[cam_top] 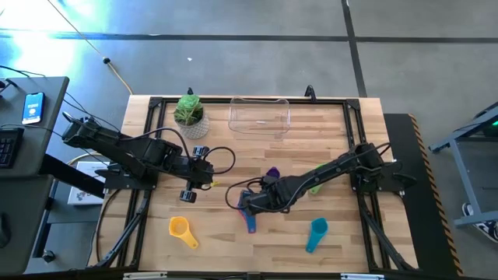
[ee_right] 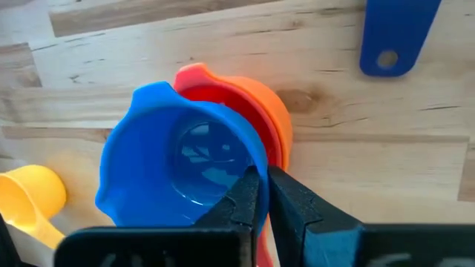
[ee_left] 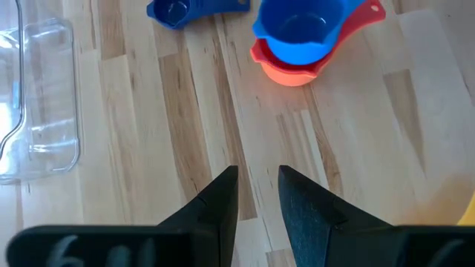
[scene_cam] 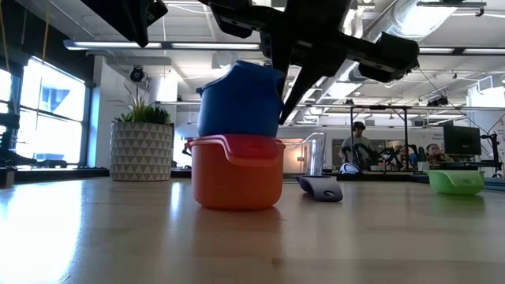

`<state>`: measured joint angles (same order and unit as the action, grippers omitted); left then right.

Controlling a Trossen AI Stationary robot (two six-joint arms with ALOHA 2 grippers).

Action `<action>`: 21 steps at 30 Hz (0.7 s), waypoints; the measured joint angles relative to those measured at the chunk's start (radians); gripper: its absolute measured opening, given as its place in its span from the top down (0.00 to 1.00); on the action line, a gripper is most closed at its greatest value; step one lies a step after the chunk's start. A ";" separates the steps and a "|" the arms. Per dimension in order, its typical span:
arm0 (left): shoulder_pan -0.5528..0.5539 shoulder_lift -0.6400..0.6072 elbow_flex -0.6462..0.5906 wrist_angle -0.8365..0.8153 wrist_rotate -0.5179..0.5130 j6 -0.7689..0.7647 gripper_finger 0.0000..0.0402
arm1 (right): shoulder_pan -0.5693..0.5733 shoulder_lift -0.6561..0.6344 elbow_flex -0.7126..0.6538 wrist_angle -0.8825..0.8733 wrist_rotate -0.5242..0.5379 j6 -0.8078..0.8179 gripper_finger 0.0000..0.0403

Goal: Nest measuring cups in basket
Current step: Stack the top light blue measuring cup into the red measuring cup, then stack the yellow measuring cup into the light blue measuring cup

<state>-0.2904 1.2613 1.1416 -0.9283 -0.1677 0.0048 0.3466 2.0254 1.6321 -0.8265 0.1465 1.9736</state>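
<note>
A blue measuring cup [ee_right: 178, 163] sits in a red cup [ee_right: 223, 93], which sits in an orange cup [scene_cam: 237, 181] standing on the table. My right gripper [ee_right: 265, 193] is over this stack [cam_top: 247, 204], shut on the blue cup. My left gripper [ee_left: 258, 185] hovers open to the stack's left [cam_top: 208, 179], holding nothing. Loose cups lie on the table: yellow [cam_top: 180, 229], teal [cam_top: 317, 233], green [cam_top: 315, 187] and dark blue-purple [ee_left: 174, 11]. The clear basket [cam_top: 259, 117] stands at the far edge. My right gripper has the blue cup's rim wall [ee_right: 256, 159] between its two fingers, one finger inside the bowl and one outside, over the red cup's rim. The fingers come steeply from above. The blue cup rests slightly tilted in the red cup [scene_cam: 237, 146].
A green plant in a white pot [cam_top: 189, 115] stands left of the basket at the far edge. Black rails [cam_top: 249, 99] frame the wooden table. The dark blue-purple cup lies between the stack and the basket. People sit in the room beyond the table [scene_cam: 359, 146].
</note>
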 joint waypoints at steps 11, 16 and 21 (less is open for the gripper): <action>0.000 0.000 0.000 0.000 0.000 0.000 0.78 | 0.000 0.000 0.000 -0.007 0.003 -0.003 0.85; 0.000 0.000 0.000 -0.005 0.000 0.000 0.78 | 0.000 0.000 0.000 -0.019 0.048 -0.022 0.85; 0.000 0.000 0.000 -0.035 0.001 -0.005 0.78 | 0.000 0.000 0.000 0.041 0.052 -0.059 0.85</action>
<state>-0.2902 1.2613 1.1419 -0.9632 -0.1670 -0.0003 0.3468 2.0251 1.6321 -0.7855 0.1986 1.9149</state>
